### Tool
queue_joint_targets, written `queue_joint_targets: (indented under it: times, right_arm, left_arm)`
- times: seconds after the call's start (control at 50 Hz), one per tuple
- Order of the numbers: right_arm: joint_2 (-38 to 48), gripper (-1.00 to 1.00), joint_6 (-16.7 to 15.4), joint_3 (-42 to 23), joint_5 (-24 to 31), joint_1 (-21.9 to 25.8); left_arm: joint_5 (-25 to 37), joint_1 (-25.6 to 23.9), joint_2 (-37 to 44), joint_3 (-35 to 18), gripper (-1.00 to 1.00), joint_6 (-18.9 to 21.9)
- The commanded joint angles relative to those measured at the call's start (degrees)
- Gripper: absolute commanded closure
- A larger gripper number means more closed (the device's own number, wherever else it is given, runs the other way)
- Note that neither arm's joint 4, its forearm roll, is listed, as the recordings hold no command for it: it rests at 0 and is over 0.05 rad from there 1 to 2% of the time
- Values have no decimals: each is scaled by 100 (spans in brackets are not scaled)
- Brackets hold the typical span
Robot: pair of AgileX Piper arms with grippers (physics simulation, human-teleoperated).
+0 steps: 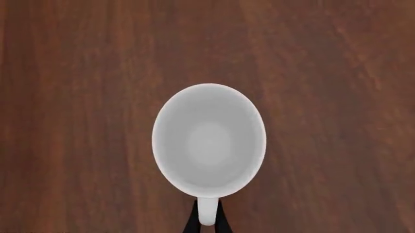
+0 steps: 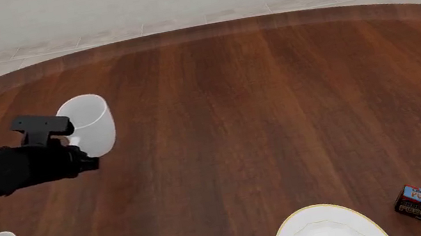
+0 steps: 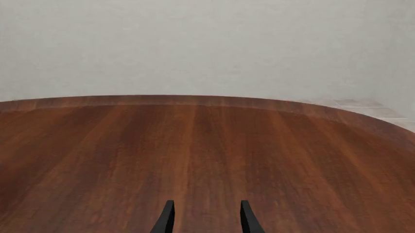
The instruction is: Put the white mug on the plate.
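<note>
Pinched on the handle of the white mug between narrow fingers of the left gripper; cup directly ahead of the fingertips, seemingly lifted off the table. Well apart toward the other arm, the plate, beside the idle right gripper, parted and empty. Best carried level and slow, lowered over the plate's middle, released only once seated.

Bare table between white mug and plate
</note>
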Motion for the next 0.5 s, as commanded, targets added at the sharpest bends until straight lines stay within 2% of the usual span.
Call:
queue_joint_targets:
  times: [0.02, 0.08, 0.44, 0.5]
  right_arm:
    - [1, -100, 1, 0, 0, 0]
    - [-1, -100, 0, 0, 1, -1]
    - [2, -100, 1, 0, -1, 0]
    - [2, -100, 0, 0, -1, 2]
  left_arm:
    - [253, -310, -524, 113, 100, -145]
    - [269, -483, -628, 154, 100, -353]
    - [478, -1014, -1072, 242, 100, -585]
    - [441, -1299, -1139, 256, 100, -883]
